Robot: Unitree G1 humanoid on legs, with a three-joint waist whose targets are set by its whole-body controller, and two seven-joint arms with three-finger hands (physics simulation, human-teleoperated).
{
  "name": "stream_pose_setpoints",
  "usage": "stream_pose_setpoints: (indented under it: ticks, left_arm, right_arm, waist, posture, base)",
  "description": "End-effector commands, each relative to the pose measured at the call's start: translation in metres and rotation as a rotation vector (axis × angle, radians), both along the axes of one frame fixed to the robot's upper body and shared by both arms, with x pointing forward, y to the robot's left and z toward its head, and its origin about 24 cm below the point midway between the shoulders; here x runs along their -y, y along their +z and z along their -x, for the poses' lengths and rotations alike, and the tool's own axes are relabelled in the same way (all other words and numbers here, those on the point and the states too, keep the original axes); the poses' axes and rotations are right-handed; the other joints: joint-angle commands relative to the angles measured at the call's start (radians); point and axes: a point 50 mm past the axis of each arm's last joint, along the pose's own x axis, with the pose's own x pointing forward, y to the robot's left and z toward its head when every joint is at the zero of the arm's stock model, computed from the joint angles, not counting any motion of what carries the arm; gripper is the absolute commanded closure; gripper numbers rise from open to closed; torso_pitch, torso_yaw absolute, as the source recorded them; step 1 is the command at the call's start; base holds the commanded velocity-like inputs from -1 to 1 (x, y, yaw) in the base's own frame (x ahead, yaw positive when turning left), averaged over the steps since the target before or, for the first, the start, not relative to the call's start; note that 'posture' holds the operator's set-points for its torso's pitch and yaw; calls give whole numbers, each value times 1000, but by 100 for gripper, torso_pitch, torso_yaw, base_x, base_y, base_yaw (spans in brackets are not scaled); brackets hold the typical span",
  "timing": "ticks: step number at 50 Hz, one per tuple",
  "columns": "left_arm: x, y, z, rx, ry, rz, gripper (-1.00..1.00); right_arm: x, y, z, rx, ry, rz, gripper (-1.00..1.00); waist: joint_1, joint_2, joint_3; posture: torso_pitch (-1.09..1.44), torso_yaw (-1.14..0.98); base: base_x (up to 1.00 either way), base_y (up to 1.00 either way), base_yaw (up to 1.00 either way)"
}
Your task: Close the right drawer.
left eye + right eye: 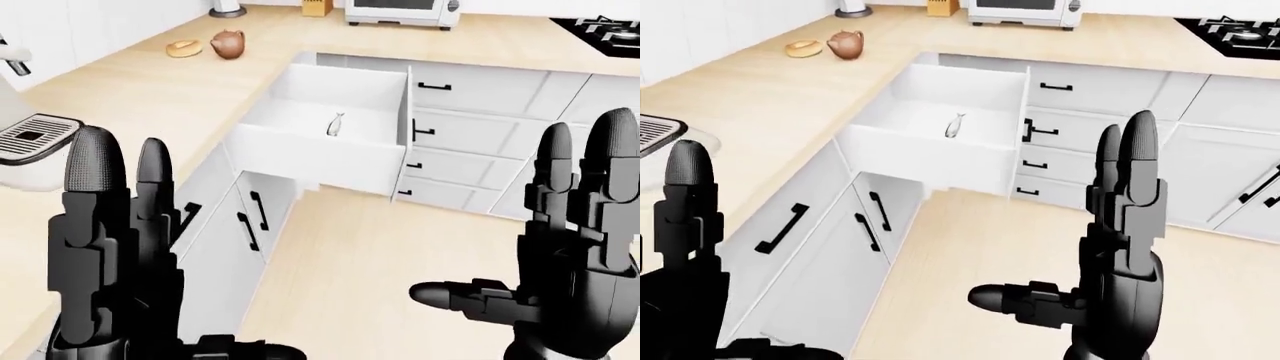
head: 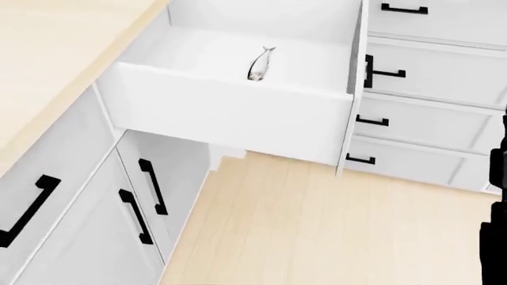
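Closest to me the robot's two black hands are raised, palms toward the cabinets; the left hand [image 1: 115, 255] stands at the lower left of the left-eye view with its fingers straight up and spread, gripping nothing; the right hand [image 1: 1110, 285] rises at the lower right of the right-eye view, fingers upright, thumb jutting out to the left, likewise empty. Both are well apart from the cabinets, over the pale wooden floor [image 2: 317, 231].

Beyond them, on the left, white cabinet doors [image 2: 103, 237] with black bar handles sit under the light wooden counter [image 1: 150, 97].

Further on, the right drawer [image 2: 230, 107] stands pulled far out from the inner corner of the counter run, its white front panel edge-on at its right side; a small silver fish [image 2: 261, 63] lies on the drawer bottom, near the middle. Just right of it is a stack of shut drawers [image 2: 428, 77] with black handles.

Farthest off, on the counter, stand a brown teapot [image 1: 228, 43] beside a small bread roll, and a microwave [image 1: 400, 11] along the top edge.
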Motion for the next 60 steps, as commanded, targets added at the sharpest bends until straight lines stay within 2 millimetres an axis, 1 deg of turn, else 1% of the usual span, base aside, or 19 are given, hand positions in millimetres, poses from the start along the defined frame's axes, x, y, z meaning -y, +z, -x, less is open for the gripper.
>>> stream_pose_setpoints:
  ticks: [1, 6, 10, 11, 13, 19, 21, 23, 24, 25, 32, 34, 36, 37, 42, 46, 49, 52, 60]
  left_arm:
    - [2, 11, 8, 79, -11, 0, -100]
    - [2, 11, 8, 79, -12, -1, -100]
    - [2, 11, 8, 79, -11, -2, -100]
    - [2, 11, 8, 79, -11, -1, -100]
    - [2, 11, 9, 79, -11, -2, -100]
    - [2, 11, 9, 80, -11, -2, -100]
    - [2, 11, 9, 79, -10, -1, -100]
    - [2, 11, 9, 79, -10, -1, -100]
    - [2, 11, 9, 78, -11, -1, -100]
    - [2, 11, 9, 78, -11, -1, -100]
    - [2, 11, 8, 77, -12, 0, -100]
    - [2, 11, 8, 78, -12, 0, -100]
    - [2, 11, 8, 78, -13, 0, -100]
    - [2, 11, 8, 77, -13, -1, -100]
    - [2, 11, 8, 78, -13, -1, -100]
    - [2, 11, 9, 79, -13, -2, -100]
    - [2, 11, 8, 78, -13, -1, -100]
    - [2, 11, 9, 79, -12, -1, -100]
    - [2, 11, 9, 78, -12, 0, -100]
  right_arm:
    - [0, 11, 8, 82, -5, 6, -100]
    - [0, 11, 7, 79, -5, 6, -100]
    - [1, 11, 8, 80, -6, 6, -100]
    - [1, 11, 8, 80, -5, 7, -100]
    - [1, 11, 8, 80, -6, 6, -100]
    - [1, 11, 8, 81, -6, 8, -100]
    - [1, 10, 7, 80, -6, 6, -100]
    - [1, 10, 7, 81, -7, 7, -100]
    - [1, 10, 7, 80, -6, 7, -100]
    - [1, 10, 7, 80, -6, 6, -100]
    - [1, 10, 7, 78, -6, 6, -100]
    - [1, 10, 7, 80, -6, 7, -100]
    - [1, 10, 7, 79, -5, 7, -100]
    - [0, 10, 7, 79, -5, 8, -100]
    - [1, 11, 7, 79, -6, 8, -100]
    - [1, 11, 7, 79, -7, 8, -100]
    - [1, 10, 7, 79, -7, 8, -100]
    - [1, 10, 7, 79, -7, 9, -100]
    - [1, 10, 7, 80, -2, -7, -100]
  waist:
    - [-3, 0, -9]
    - [-8, -42, -3]
    - [-13, -112, -14]
    - [-25, -75, -10]
    - [-19, -89, -9]
    - [-14, -42, 0]
    - [-16, -7, -1]
    - [-10, 65, -25]
    - [2, 11, -6]
    - [-3, 25, -4]
    - [-6, -35, -5]
    - [-7, -62, -4]
    - [-10, -114, -18]
    - [-22, -90, -11]
    - [-16, -75, -11]
    - [-14, -34, 3]
    - [-13, 48, -18]
    - [-5, 18, 2]
    - [8, -55, -8]
  posture:
    - [0, 0]
    - [0, 0]
    - [0, 0]
    - [0, 0]
    - [0, 0]
    - [0, 0]
    - [0, 0]
    - [0, 0]
    - [0, 0]
    - [0, 0]
    - [0, 0]
    - [0, 0]
    - [0, 0]
    - [0, 0]
    - [0, 0]
    - [0, 0]
    - [0, 0]
    - [0, 0]
    - [0, 0]
  base:
    - [0, 12, 0]
    - [0, 12, 0]
    - [0, 12, 0]
    - [0, 12, 0]
    - [0, 12, 0]
    - [0, 12, 0]
    - [0, 12, 0]
    - [0, 11, 0]
    - [0, 11, 0]
    - [0, 12, 0]
    - [0, 11, 0]
    - [0, 11, 0]
    - [0, 11, 0]
    - [0, 11, 0]
    - [0, 11, 0]
    - [0, 11, 0]
    - [0, 11, 0]
    - [0, 11, 0]
    - [0, 5, 0]
